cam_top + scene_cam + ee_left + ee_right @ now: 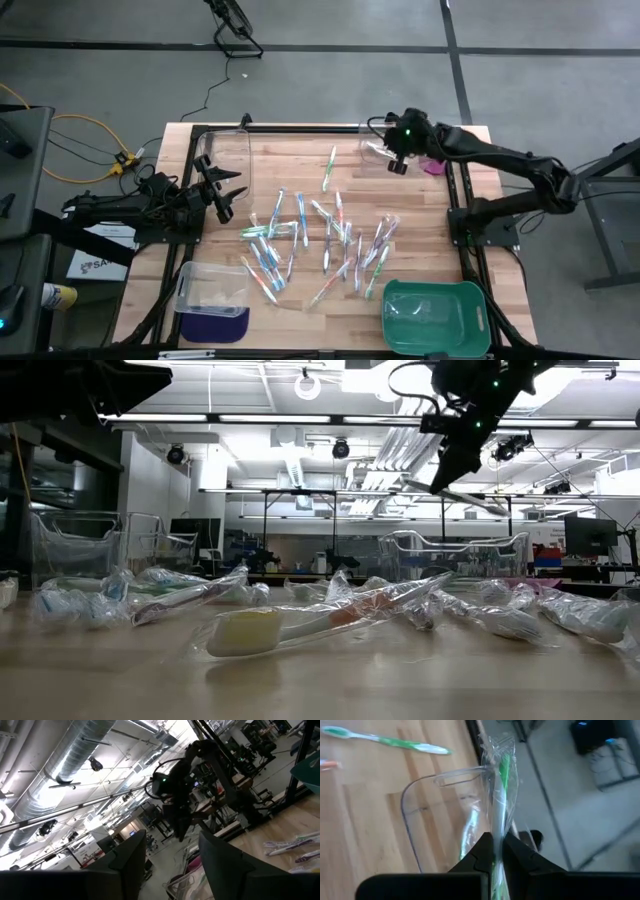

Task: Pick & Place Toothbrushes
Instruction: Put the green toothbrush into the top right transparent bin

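Many toothbrushes (320,240) in clear wrappers lie scattered on the wooden table; in the low view they lie across the table (330,615). One green toothbrush (329,168) lies apart, farther back. My right gripper (398,160) is raised at the far right, over a clear bin (445,805), and is shut on a wrapped green-and-white toothbrush (500,790). My left gripper (228,195) waits at the table's left edge, open, with nothing between its fingers (135,855). My right gripper pinches the wrapped toothbrush's white stretch (496,827) between its two fingers, through the clear wrapper. The fingers slant down from above and lie along the brush. The brush sticks out past the fingertips (475,498), lifted clear, its green end above the bin's rim.
A second clear bin (225,150) stands at the far left and a third (212,290) at the near left. A green tray (435,315) sits at the near right. A small pink thing (433,167) lies beside the far right bin. Dark frame posts border both table sides.
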Tool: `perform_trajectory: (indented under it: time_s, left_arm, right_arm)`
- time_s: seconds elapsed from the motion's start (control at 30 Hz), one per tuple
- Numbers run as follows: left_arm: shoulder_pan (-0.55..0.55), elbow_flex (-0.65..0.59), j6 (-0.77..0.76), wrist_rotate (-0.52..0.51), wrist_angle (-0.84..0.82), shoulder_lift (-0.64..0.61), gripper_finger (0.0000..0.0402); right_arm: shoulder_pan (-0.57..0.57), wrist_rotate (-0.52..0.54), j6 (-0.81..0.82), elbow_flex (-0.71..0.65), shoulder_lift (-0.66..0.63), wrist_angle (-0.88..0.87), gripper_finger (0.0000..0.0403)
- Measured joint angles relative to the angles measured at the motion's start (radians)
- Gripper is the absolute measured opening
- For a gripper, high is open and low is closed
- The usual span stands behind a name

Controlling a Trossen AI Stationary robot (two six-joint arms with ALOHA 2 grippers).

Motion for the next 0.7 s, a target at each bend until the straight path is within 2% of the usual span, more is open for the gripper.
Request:
perform_trajectory:
  time_s: [0.1,0.27,0.53,0.7]
  left_arm:
    - [0.000,0.000,0.000,0.000,0.000,0.000,0.0177]
    - [0.000,0.000,0.001,0.000,-0.001,0.000,0.0177]
    - [0.000,0.000,0.001,0.000,-0.002,0.000,0.0177]
    - [0.000,0.000,0.001,0.000,-0.003,0.000,0.0177]
  right_arm:
    - [-0.063,-0.099,-0.064,0.000,0.005,0.011,0.0018]
    - [-0.128,-0.159,-0.139,0.000,0.043,0.016,0.0019]
    - [-0.170,-0.156,-0.146,0.000,0.138,0.023,0.0034]
    - [-0.169,-0.104,-0.128,0.000,0.172,0.024,0.0055]
